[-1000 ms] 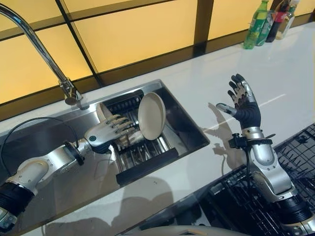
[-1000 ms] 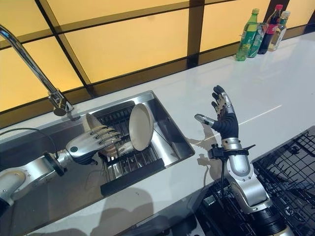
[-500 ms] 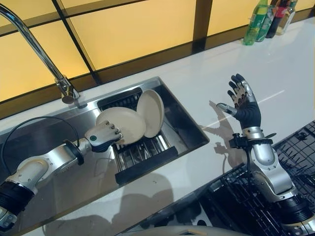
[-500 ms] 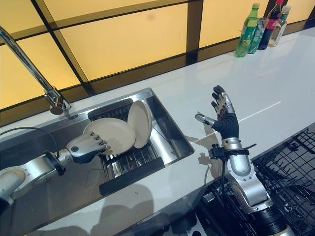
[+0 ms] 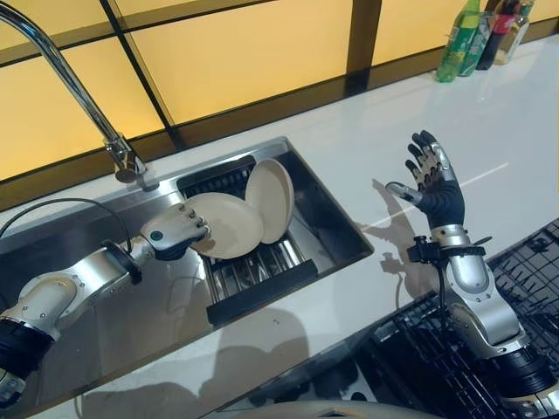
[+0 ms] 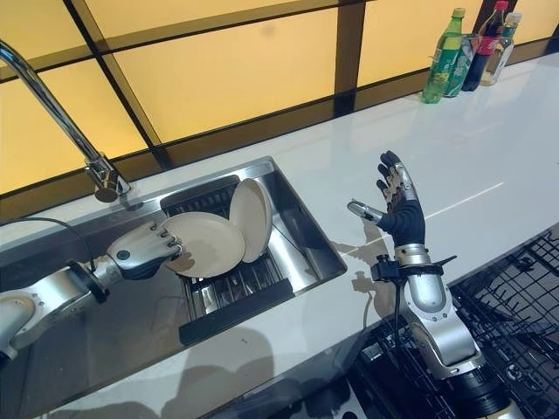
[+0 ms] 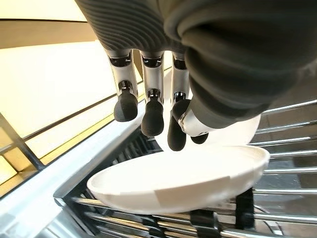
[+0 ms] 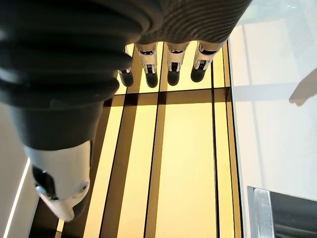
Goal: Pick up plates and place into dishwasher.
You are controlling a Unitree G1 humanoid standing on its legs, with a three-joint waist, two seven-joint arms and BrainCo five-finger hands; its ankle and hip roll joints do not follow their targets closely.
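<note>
My left hand (image 5: 175,234), silver with dark tips, is closed beside a cream plate (image 5: 227,225); a second cream plate (image 5: 270,200) leans in the steel sink (image 5: 341,236) on a black rack (image 5: 262,292). The counter (image 5: 367,157) is white, the wall panels (image 5: 244,52) amber with dark frames. One green bottle (image 5: 459,39).

The faucet (image 5: 74,96) runs off the top left edge, its spout unseen. The bottles (image 6: 463,52) lose their tops at the upper edge, and the dishwasher rack (image 5: 489,349) is cut at the lower right corner. The tilted plate (image 5: 225,225) covers part of the upright plate (image 5: 272,199); they seem to touch there.
</note>
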